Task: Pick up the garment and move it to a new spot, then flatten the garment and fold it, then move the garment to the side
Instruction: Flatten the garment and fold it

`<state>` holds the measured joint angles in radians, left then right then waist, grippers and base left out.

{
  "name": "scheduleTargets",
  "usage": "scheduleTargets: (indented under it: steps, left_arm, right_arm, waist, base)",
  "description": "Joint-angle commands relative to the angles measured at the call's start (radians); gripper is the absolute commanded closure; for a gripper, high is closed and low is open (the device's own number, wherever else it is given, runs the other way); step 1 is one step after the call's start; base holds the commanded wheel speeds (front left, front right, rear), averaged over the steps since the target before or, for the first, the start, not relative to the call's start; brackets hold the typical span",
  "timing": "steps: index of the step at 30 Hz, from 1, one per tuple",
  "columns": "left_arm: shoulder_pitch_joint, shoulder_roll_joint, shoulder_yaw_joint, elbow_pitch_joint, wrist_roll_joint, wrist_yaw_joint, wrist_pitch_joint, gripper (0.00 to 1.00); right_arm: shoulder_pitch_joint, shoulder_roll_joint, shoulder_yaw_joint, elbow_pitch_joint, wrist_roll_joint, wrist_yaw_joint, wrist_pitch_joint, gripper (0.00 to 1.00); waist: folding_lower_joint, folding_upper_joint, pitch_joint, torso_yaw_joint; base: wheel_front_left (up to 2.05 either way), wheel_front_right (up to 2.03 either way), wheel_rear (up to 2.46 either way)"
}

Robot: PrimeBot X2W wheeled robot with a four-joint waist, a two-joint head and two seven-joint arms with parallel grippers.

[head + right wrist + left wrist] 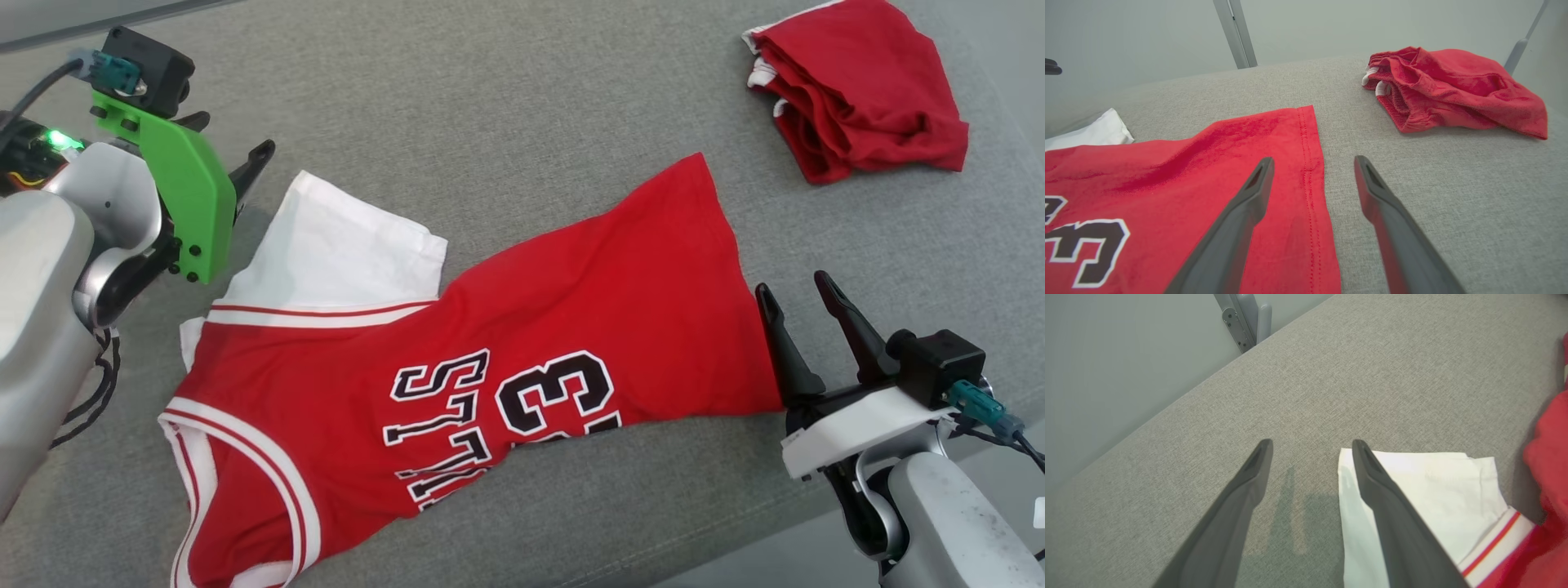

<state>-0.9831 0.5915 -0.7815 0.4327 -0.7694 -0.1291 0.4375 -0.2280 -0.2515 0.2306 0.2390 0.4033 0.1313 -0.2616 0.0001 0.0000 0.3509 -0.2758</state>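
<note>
The garment (pixel 571 302) is a red jersey with black-and-white lettering and a white sleeve (pixel 343 245). It lies spread across the grey cloth surface (pixel 490 90), its hem to the right. My left gripper (pixel 233 136) is open just left of the white sleeve. In the left wrist view, the left gripper (pixel 1311 444) has one finger over the edge of the sleeve (pixel 1433 490), with nothing held. My right gripper (pixel 793 286) is open at the hem's right edge. In the right wrist view, the right gripper (pixel 1313 160) straddles the hem of the jersey (pixel 1208 163).
A crumpled red garment (pixel 857 90) lies at the far right of the surface, also seen as a red heap (pixel 1453 90) beyond the right gripper. The surface's front edge runs near my right arm at the lower right. Metal posts (pixel 1245 318) stand at the far edge.
</note>
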Motion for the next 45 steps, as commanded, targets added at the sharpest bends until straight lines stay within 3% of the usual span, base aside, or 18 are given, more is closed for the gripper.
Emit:
scheduleTargets:
  steps: [1,17,18,22,30,42,45]
  left_arm:
    - [-0.033,0.017,-0.027,0.024,-0.032,-0.002,0.01,0.0]
    - [-0.16,0.067,-0.279,0.165,-0.178,-0.002,0.145,0.0]
    - [-0.158,0.067,-0.289,0.163,-0.186,-0.002,0.15,0.07]
    - [-0.161,0.071,-0.326,0.148,-0.224,-0.002,0.176,1.0]
    - [-0.178,0.079,-0.388,0.094,-0.283,-0.002,0.195,1.0]
    - [-0.269,0.107,-0.463,0.02,-0.268,-0.002,0.055,1.0]
    - [-0.276,0.112,-0.474,0.014,-0.286,-0.002,0.04,1.0]
  right_arm:
    - [-0.012,0.008,-0.003,-0.006,-0.007,-0.001,-0.004,0.0]
    - [-0.026,0.044,-0.024,-0.025,-0.016,-0.001,-0.004,0.0]
    - [-0.025,0.045,-0.026,-0.024,-0.016,-0.001,-0.004,0.0]
    - [-0.025,0.047,-0.035,-0.021,-0.017,-0.001,-0.004,0.0]
    - [-0.042,0.047,-0.037,-0.018,-0.022,-0.001,-0.004,0.0]
    - [-0.063,0.029,-0.024,0.0,-0.022,-0.001,-0.004,0.0]
    - [-0.09,0.021,0.004,0.053,-0.01,-0.001,-0.001,0.0]
  waist:
    - [-0.0001,0.0,0.059,-0.067]
    - [-0.0001,0.0,0.097,-0.125]
    - [-0.0001,0.0,0.097,-0.124]
    - [-0.0001,0.0,0.098,-0.118]
    - [-0.0001,0.0,0.097,-0.104]
    - [-0.0001,0.0,0.065,-0.076]
    - [-0.0001,0.0,0.056,-0.073]
  base:
    - [0.0,0.0,0.0]
    - [0.0,0.0,0.0]
    - [0.0,0.0,0.0]
    - [0.0,0.0,0.0]
    - [0.0,0.0,0.0]
    - [0.0,0.0,0.0]
    - [0.0,0.0,0.0]
